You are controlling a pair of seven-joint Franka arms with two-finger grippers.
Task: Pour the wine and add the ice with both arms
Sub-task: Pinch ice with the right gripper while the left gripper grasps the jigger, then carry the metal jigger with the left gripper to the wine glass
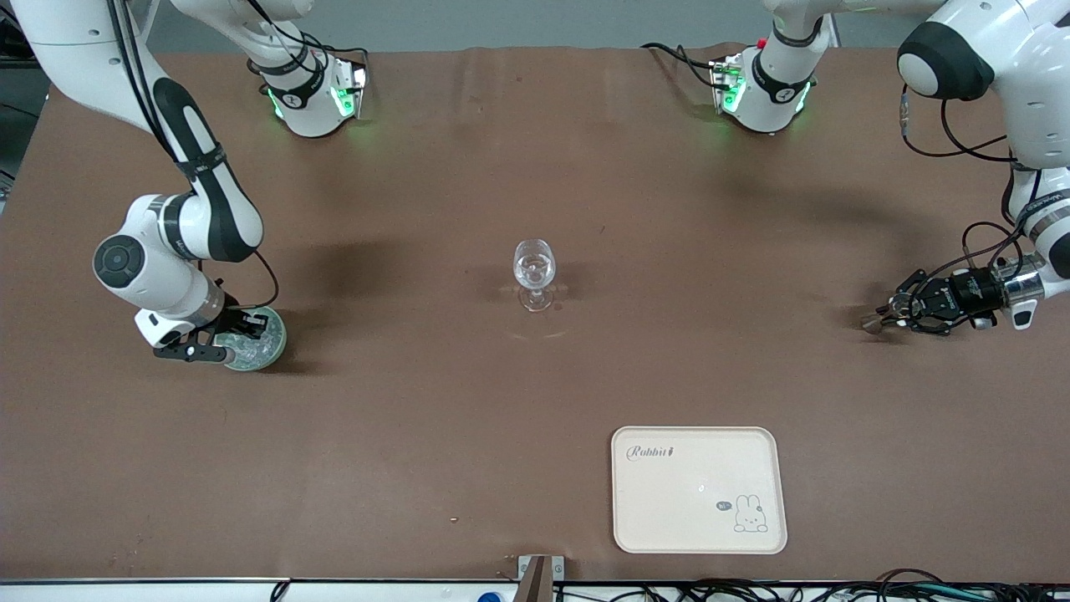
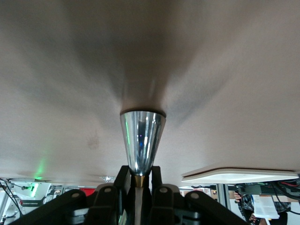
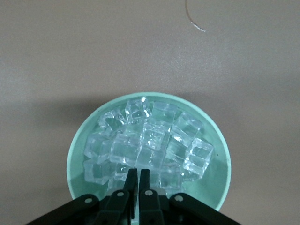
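Right hand [image 3: 138, 174] is closed over the green bowl [image 3: 213, 187], ice [image 3: 147, 143] piled just under its fingers. Left hand [image 2: 139, 180] is pinching a silver cone-shaped cup [image 2: 141, 138].

Left hand [image 1: 879, 320] clamped low over the table; right hand [image 1: 224, 345] closed, lowered.

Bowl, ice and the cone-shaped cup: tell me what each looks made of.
Bowl: likely matte plastic, with an opaque, even mint-green wall. Ice: clear, glassy cubes, either real ice or acrylic; the look leaves it open. Cone-shaped cup: polished metal, its mirror-like silver surface reflecting the surroundings.
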